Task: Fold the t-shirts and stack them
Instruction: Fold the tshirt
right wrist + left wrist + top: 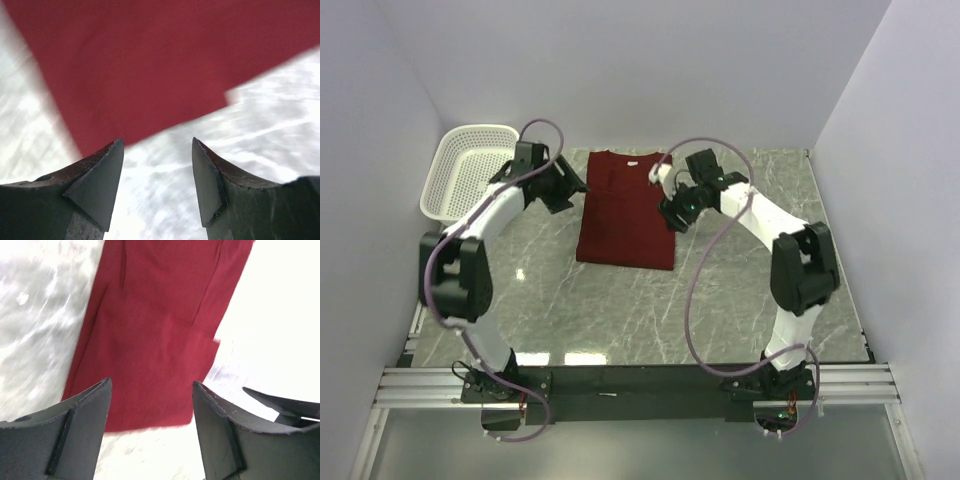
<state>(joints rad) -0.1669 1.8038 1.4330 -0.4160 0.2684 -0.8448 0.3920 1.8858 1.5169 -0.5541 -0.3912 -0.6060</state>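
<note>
checking fold stage. maroon t-shirt (pixel 625 210) lies flat on the marble tabletop (pixel 740 290), far-centre, as a long narrow rectangle, no sleeves showing, collar end far, hem end near. left gripper (pixel 565 188) hovers at the shirt's left edge near the collar end; jaws apart, nothing held. right gripper (pixel 675 213) hovers at the right edge, approx mid-length; jaws spread too, empty. both wrist views show cloth ahead of the fingers, none between them. right wrist view is blurred. white mesh basket (pixel 450 180) sits in the far-left corner, apart from the shirt.

judgement: step in hand is prob. the cross fold, end over end. recs:
- set both grippers level w/ each other on opposite edges, else the fold skews.
- pinch all layers at the edge, not just the top one.
- lift low, carry both sides evenly, lay edge on edge.
- watch the right-side corner, it may drag.
</note>
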